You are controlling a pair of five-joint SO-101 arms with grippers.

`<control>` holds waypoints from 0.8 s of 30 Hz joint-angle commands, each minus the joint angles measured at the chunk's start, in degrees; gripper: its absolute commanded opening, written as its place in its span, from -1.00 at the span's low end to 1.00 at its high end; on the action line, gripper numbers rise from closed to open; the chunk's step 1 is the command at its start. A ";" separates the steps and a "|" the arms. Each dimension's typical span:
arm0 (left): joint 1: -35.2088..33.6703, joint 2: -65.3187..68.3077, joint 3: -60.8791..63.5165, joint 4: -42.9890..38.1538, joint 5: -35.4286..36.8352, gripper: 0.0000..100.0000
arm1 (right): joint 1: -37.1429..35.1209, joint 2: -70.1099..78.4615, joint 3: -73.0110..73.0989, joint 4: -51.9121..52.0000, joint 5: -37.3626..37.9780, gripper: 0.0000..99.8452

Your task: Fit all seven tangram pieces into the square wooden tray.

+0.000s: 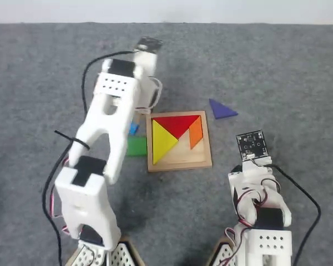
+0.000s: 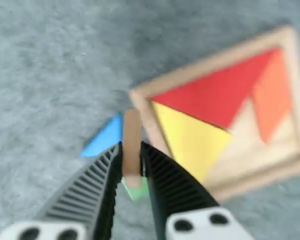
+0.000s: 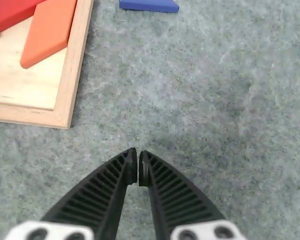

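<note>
The square wooden tray (image 1: pixel 180 164) lies mid-table and holds a red triangle (image 1: pixel 176 124), a yellow triangle (image 1: pixel 163 141) and an orange parallelogram (image 1: pixel 195 133). My left gripper (image 2: pixel 131 147) hangs just off the tray's (image 2: pixel 210 62) left rim, shut on a thin tan piece (image 2: pixel 132 135) seen edge-on. Below it on the carpet lie a blue piece (image 2: pixel 106 136) and a green piece (image 2: pixel 135 192). My right gripper (image 3: pixel 138 161) is shut with nothing in it, over bare carpet off the tray's right corner (image 3: pixel 65 100). A purple triangle (image 1: pixel 222 109) lies beyond the tray's far right corner.
Grey carpet covers the whole table. The left arm (image 1: pixel 108 122) stretches along the tray's left side and partly covers the green piece (image 1: pixel 136 146) and blue piece (image 1: pixel 134 128). The right arm (image 1: pixel 258 194) stands near the front right. The tray's front right part is bare wood.
</note>
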 commanded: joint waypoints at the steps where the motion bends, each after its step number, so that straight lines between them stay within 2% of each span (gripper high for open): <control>1: 6.77 -5.45 -2.77 2.99 -0.35 -0.98 | -0.66 -0.92 -0.53 0.13 0.53 -0.97; 6: 14.15 -1.67 -1.10 -2.73 2.37 -0.97 | -0.66 -0.92 -0.62 0.13 0.53 -0.97; 12: 16.79 7.38 -1.36 -9.58 10.64 -0.97 | -0.66 -1.01 -0.70 0.13 0.53 -0.97; 18: 20.48 10.37 -1.36 -10.73 12.31 -0.97 | -0.66 -1.01 -0.88 0.13 0.53 -0.97; 24: 20.13 10.90 -1.36 -10.29 13.54 -0.97 | -0.66 -1.01 -0.88 0.13 0.53 -0.97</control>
